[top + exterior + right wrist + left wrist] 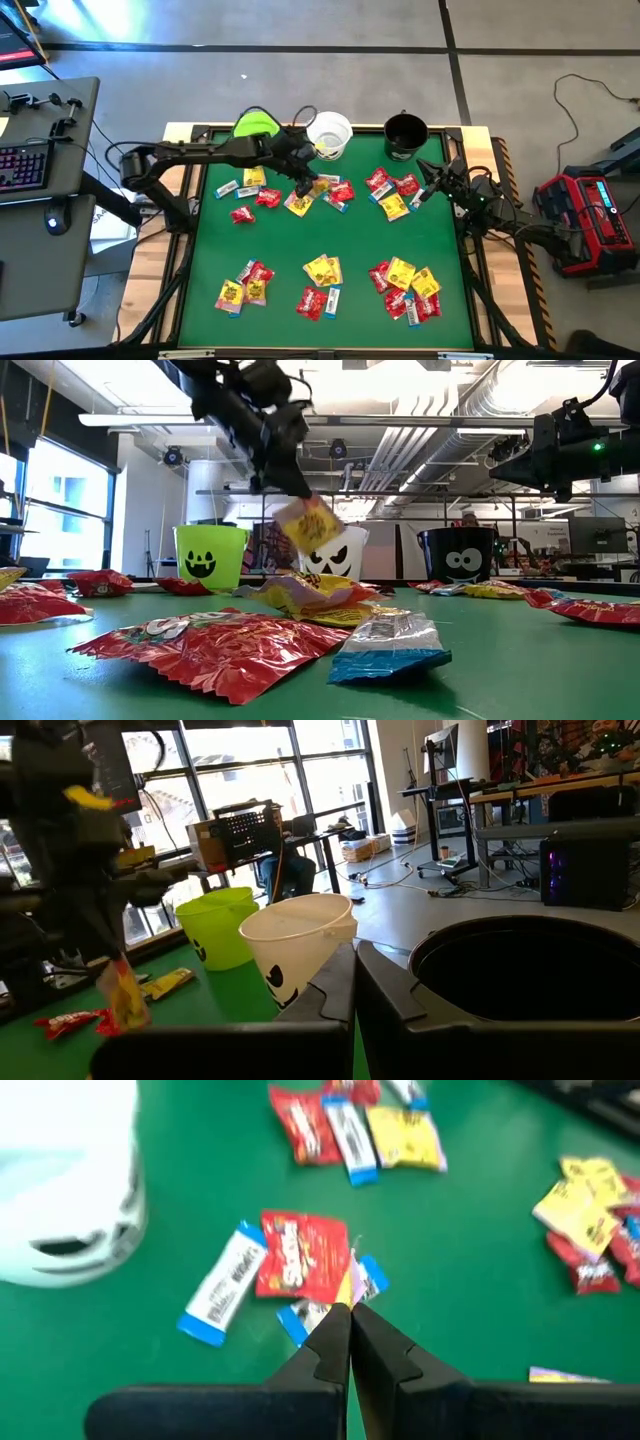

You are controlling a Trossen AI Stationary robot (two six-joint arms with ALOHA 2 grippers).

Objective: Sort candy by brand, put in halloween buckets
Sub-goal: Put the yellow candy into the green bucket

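Observation:
Three halloween buckets stand along the table's far edge: lime green [257, 124], white [330, 133] and black [405, 135]. Candy lies in heaps on the green mat. My left gripper [290, 490] hangs above the mat in front of the white bucket [335, 555], shut on a yellow candy packet [310, 525]. Below it lie a red packet [300, 1255] and blue-and-white bars [222, 1285]. My right gripper [430, 185] waits shut beside the black bucket [520, 970], holding nothing. My left gripper pinches the yellow packet by its upper edge [292, 508] between the two fingers. The fingers come slanting down from the table's left. The packet hangs tilted below the fingertips, clear of the mat; in the left wrist view it shows edge-on [345, 1285].
Heaps of mixed candy lie near the front edge [243, 285], [322, 285], [405, 285] and at the far right [392, 192]. A red packet [215, 650] and a blue bar [390, 645] lie close to the low camera. Bare mat lies across the middle.

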